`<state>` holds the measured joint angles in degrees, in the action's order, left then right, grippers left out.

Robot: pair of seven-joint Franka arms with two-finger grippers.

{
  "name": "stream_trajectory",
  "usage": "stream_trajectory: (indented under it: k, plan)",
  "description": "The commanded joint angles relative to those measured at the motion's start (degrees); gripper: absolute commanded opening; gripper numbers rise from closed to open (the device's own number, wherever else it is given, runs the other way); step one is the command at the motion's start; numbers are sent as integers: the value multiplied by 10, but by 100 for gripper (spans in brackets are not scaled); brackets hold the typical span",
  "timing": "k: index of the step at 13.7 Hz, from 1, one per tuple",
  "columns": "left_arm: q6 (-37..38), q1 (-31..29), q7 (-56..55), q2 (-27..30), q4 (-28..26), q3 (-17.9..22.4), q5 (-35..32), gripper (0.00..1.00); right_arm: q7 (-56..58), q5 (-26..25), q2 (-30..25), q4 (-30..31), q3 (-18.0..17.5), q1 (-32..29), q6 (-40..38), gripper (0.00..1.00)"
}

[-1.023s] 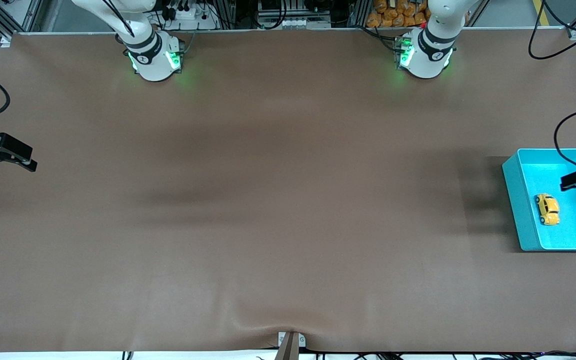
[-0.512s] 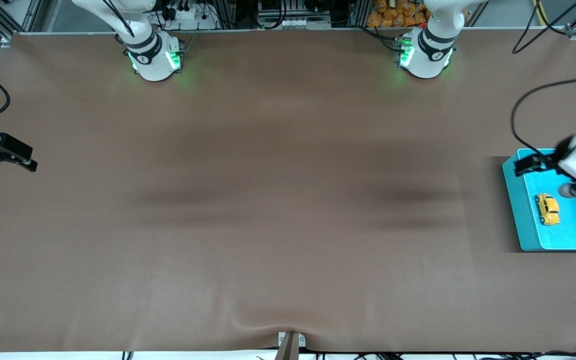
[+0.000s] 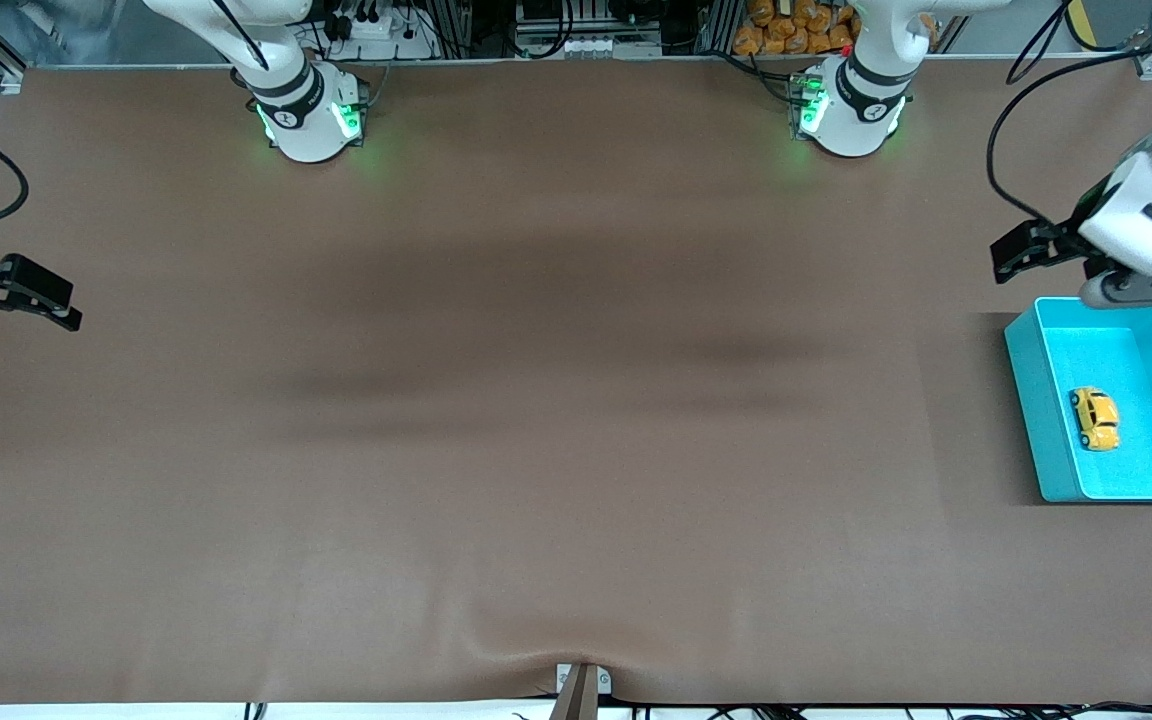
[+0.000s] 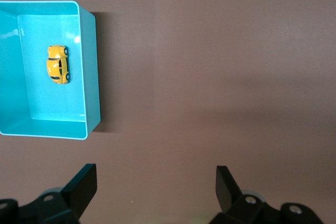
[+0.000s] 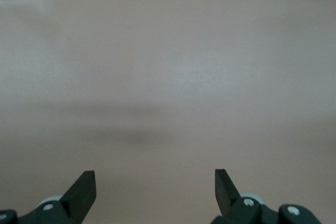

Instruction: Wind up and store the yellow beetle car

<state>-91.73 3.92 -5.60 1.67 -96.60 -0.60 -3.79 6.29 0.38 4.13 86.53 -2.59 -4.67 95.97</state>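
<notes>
The small yellow-orange beetle-shaped toy car [image 3: 1095, 418] lies inside the open rectangular turquoise plastic bin [image 3: 1031, 400], resting on the bin floor close to the wall that faces the right arm's end of the surface. Its long axis runs roughly from nearer the front camera to farther from it, with a slight slant; which end is the nose cannot be told. The body is rounded, with dark windows along its side, small black wheels and a glossy yellow-orange shell; in the left wrist view the car [image 4: 58, 65] shows the same alignment, parallel to the adjacent bin wall [image 4: 88, 66]. The bin stands on the brown matte surface [image 3: 536, 400] at the left arm's end. The left hand [image 3: 1021, 252] hangs in the air above the surface just past the bin's edge that lies farthest from the front camera; its fingers [image 4: 84, 184] are spread wide and hold nothing. The right hand [image 3: 11, 295] waits at the right arm's end of the surface, well apart from the bin, its fingers [image 5: 84, 190] likewise spread wide and empty.
</notes>
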Motion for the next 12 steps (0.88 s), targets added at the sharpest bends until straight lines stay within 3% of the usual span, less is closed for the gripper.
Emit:
stream_trajectory:
  k: [1, 5, 8, 12]
  plan:
    - [25, 0, 9, 5, 10, 6, 25, 100, -8, 12, -68, 94, 0, -3, 48, 100]
    - [54, -10, 4, 14, 33, 3, 43, 100, -7, 30, -69, 82, 2, -5, 41, 100]
    - [73, -25, 7, 23, 39, 1, 48, 100, -8, 30, -68, 44, 3, -10, -24, 100]
    - [80, -18, -5, 22, 40, 4, 47, 100, -8, 30, -71, 42, 3, -17, -63, 100]
